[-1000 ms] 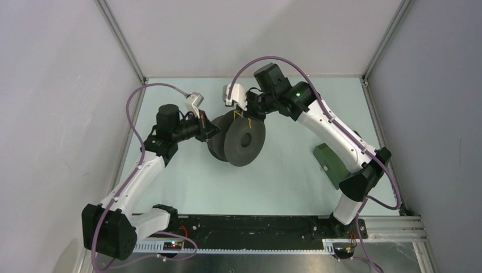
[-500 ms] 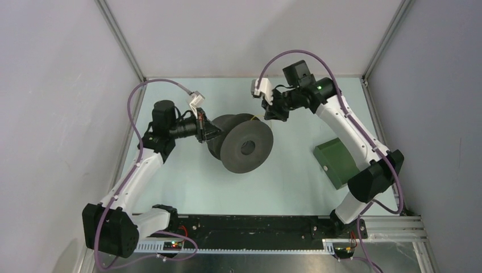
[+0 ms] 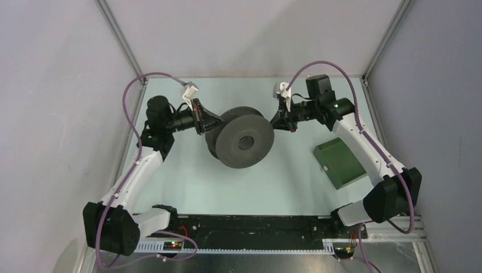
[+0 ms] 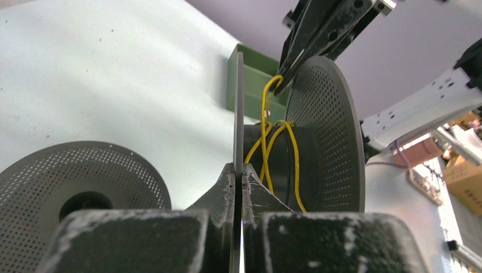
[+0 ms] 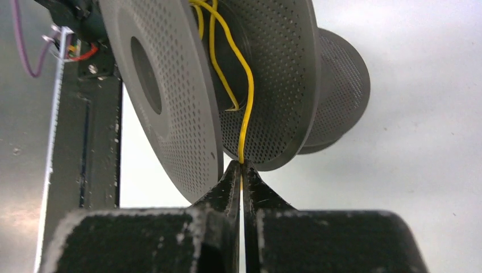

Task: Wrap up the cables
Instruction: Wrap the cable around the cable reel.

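Note:
A dark grey perforated spool is held on edge above mid-table. My left gripper is shut on the thin rim of its far flange, jaws pinching it. The yellow cable loops round the spool's core in a few loose turns. My right gripper is shut on the yellow cable just outside the flanges, with the cord running from its tips up into the spool. The right gripper also shows in the left wrist view above the spool. The red cable is not in view.
A second dark grey spool sits just behind the first; it also shows in the left wrist view and the right wrist view. A green box lies at the right. Grey walls enclose the table. A black rail runs along the near edge.
My right gripper has swung from the spool's back to its right side, carrying the yellow cable. My left gripper and the held spool have shifted back and turned slightly.

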